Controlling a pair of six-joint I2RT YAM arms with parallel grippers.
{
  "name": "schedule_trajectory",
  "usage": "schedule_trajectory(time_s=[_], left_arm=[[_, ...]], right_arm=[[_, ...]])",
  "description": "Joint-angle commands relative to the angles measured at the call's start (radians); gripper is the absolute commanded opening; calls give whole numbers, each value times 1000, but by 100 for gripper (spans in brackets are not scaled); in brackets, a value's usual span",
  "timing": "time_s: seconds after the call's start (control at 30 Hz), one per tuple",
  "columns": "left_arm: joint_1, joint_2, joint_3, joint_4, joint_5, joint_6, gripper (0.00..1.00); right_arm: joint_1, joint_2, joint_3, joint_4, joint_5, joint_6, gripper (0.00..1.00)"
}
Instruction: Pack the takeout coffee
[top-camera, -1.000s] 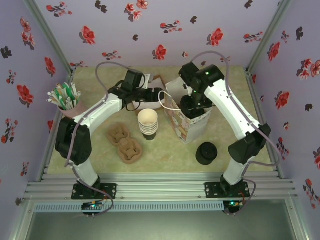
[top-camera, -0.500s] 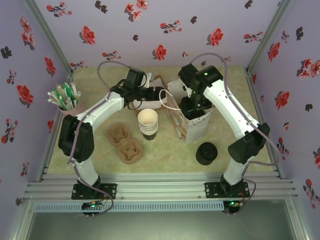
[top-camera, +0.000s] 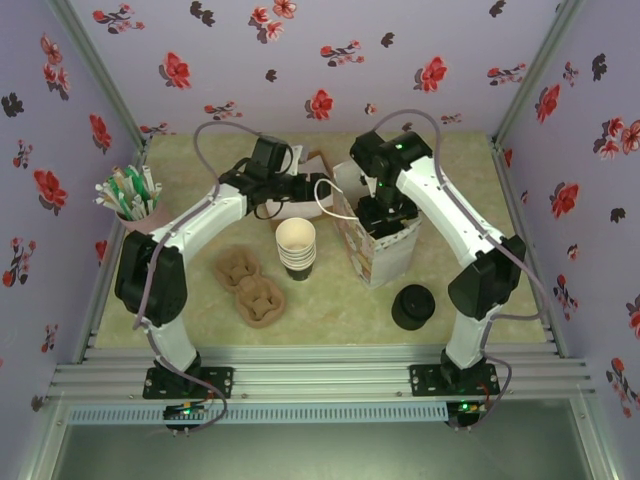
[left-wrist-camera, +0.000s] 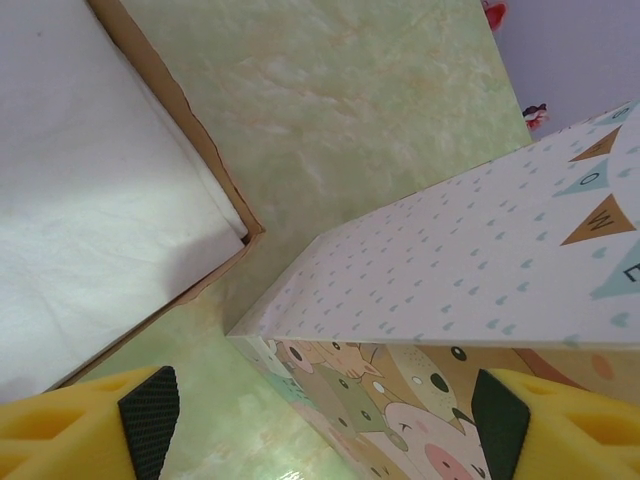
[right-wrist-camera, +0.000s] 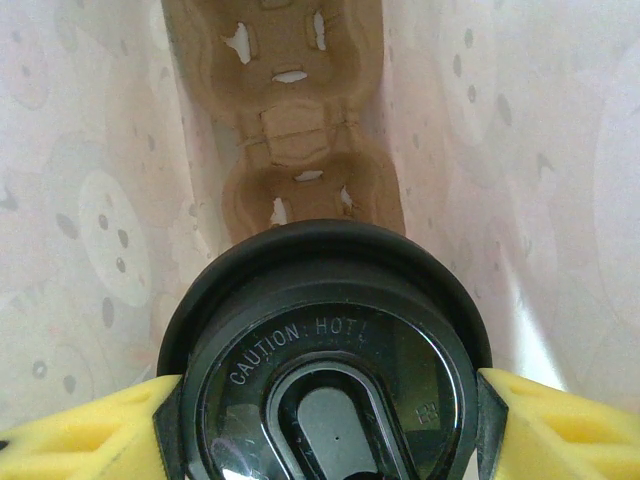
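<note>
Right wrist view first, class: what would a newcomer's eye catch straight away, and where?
The black-lidded takeout coffee hangs in the right claw, inside the patterned bag, above a brown cup carrier. From above, that bag stands mid-table beside stacked cups.

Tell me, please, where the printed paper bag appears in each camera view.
Top external: the printed paper bag stands right of centre, beside the stack of paper cups.
Left wrist: the bag fills the lower right, seen from outside.
Right wrist: the bag's inner walls surround the lidded coffee cup.
Shared landmark: the bag's cartoon animal print.
</note>
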Motion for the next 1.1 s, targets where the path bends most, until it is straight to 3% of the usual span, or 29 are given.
schedule_trajectory(time_s=[0.0,0.33,0.6,1.07], left_arm=[[-3,-59,7,-6,2,15,80],[4,-154,-40,-6,-17,17,84],[14,-315,-143,-14,-69,22,99],[1,-696,-337,-74,-120,33,99]], right_arm=[[-10,7,-19,6,-9,-19,69],[-13,-4,-75,42,-25,-25,68],[-13,-21,-105,63,-25,-26,68],[-12,-64,-129,81,-39,-34,68]])
